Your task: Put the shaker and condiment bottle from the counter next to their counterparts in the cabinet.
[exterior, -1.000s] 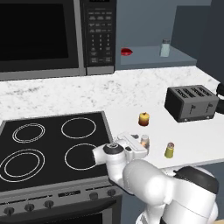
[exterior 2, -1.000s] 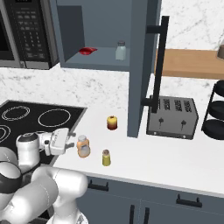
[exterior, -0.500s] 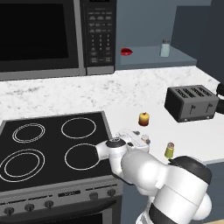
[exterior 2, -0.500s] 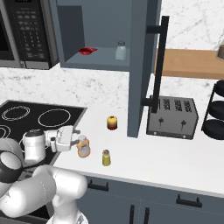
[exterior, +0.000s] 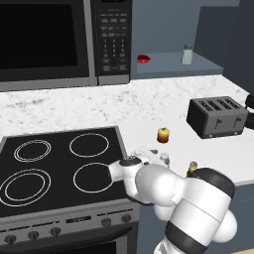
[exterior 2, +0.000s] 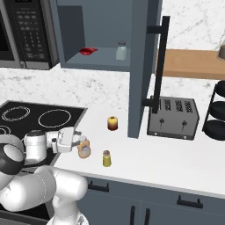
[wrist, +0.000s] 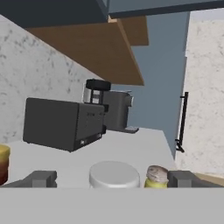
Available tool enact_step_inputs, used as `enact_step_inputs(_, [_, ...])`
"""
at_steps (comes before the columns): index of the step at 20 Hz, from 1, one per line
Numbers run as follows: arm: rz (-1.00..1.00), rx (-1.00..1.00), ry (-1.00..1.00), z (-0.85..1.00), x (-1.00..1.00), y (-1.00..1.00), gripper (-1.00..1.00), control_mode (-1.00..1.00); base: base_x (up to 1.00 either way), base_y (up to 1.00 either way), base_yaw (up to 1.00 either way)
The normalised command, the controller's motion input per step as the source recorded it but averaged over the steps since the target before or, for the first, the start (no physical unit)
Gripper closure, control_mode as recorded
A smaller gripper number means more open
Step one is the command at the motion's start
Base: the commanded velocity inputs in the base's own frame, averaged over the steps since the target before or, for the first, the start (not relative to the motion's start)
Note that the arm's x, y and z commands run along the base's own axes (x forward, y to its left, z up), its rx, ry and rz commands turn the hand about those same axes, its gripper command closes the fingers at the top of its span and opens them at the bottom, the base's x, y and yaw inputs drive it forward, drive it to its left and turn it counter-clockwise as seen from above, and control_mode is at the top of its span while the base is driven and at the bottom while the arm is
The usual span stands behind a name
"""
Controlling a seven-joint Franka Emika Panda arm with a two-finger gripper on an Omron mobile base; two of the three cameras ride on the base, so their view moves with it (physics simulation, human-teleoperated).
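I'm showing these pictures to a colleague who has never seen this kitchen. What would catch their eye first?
Probably the big white arm low in front, its open gripper level with the orange condiment bottle at the counter's front edge, with the small yellow-green shaker beside it. Next, the black cooktop under the microwave, and the dark toaster farther right. Up in the open blue-grey cabinet sit a red item and a pale shaker.

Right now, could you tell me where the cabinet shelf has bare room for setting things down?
On the cabinet shelf, the stretch between the red item and the pale shaker is bare. The counter near the gripper is crowded: condiment bottle, shaker.
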Motion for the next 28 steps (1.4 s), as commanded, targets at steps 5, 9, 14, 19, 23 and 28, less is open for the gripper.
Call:
enact_step_inputs(5, [0.0,0.0,0.0,-0.11,0.12,-0.02,-1.0,-1.0,0.0,0.0,0.0])
enact_step_inputs(9, [-0.01,0.0,0.0,0.0,0.0,0.0,-1.0,-1.0,0.0,0.0,0.0])
enact_step_inputs(14, [0.0,0.01,0.0,0.0,0.0,-0.03,-1.0,-1.0,0.0,0.0,0.0])
enact_step_inputs(19, [0.0,0.02,0.0,-0.01,0.04,-0.09,-1.0,-1.0,0.0,0.0,0.0])
enact_step_inputs(23, [0.0,0.01,0.0,-0.05,0.03,-0.07,-1.0,-1.0,0.0,0.0,0.0])
enact_step_inputs(28, [0.0,0.0,0.0,-0.23,0.0,0.0,-1.0,-1.0,0.0,0.0,0.0])
